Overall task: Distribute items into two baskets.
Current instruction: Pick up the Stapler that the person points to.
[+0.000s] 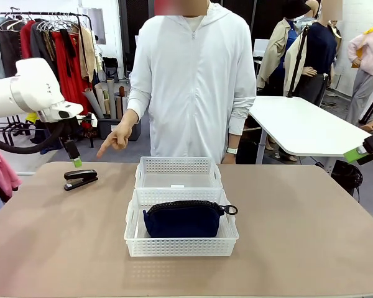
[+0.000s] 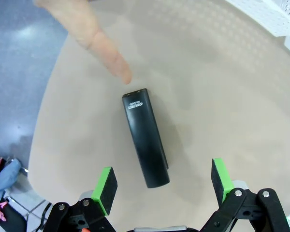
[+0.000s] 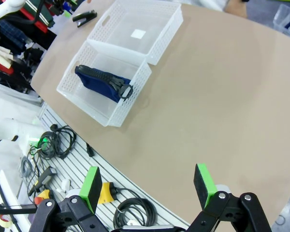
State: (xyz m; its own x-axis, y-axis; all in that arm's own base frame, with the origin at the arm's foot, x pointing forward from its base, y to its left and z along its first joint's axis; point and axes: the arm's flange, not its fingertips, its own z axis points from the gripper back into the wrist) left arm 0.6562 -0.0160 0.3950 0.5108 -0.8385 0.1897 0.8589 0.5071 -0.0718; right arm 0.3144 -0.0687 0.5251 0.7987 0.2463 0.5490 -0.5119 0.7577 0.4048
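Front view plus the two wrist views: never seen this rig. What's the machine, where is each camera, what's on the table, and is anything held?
Two white robot arms share a table with a person. The front view looks across the table from between the arms. Each wrist view looks along one gripper's green-padded fingers.

The left gripper hangs open above a black stapler lying on the table, and the person's hand points at it. The right gripper is also open, up off to the side, holding nothing.

Two white baskets stand mid-table, one behind the other. The near basket holds a navy pouch. The far basket has no item in it.
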